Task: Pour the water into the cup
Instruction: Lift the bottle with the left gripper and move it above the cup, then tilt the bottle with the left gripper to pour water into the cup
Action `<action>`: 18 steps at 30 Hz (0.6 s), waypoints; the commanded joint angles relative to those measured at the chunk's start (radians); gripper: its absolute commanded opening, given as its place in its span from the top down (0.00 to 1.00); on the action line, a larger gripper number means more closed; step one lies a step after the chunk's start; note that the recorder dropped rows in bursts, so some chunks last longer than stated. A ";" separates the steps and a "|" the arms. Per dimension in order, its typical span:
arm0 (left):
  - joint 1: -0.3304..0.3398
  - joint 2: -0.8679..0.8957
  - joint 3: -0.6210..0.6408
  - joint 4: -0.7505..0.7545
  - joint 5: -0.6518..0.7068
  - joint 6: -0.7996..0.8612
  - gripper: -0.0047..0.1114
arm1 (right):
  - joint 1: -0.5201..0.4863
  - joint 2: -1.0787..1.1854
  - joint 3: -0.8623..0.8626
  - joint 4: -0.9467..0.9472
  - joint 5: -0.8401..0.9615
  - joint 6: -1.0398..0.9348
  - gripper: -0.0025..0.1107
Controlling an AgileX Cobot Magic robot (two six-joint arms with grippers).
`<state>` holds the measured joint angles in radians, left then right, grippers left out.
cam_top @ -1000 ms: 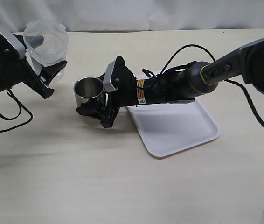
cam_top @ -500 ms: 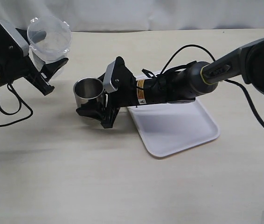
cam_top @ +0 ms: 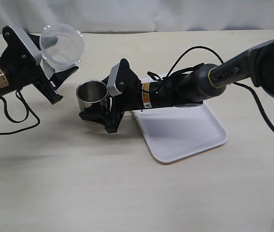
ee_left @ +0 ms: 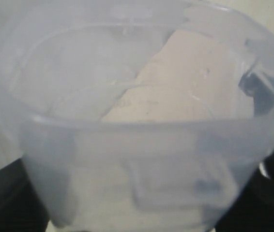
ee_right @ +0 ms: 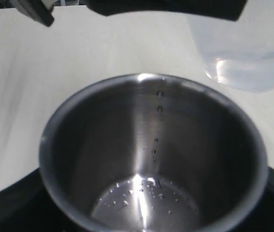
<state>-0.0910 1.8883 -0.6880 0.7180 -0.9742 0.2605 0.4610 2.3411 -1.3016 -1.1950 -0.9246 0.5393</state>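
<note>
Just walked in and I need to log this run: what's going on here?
The left claw holds a clear plastic container of water, tilted in the air up beside the steel cup. The right claw grips that cup, next to a white tray. No stream is visible, and the cup's bottom shows only droplets.

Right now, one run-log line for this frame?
left gripper: shut on tilted clear plastic container with water | right gripper: shut on short brushed-steel cup | cup interior: droplets only
</note>
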 commanded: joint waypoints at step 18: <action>-0.025 0.073 -0.035 -0.005 -0.074 0.206 0.96 | -0.004 -0.016 0.000 -0.029 -0.013 0.003 0.94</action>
<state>-0.1039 1.9650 -0.7134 0.7248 -0.9959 0.4066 0.4610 2.3411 -1.3016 -1.2256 -0.9265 0.5393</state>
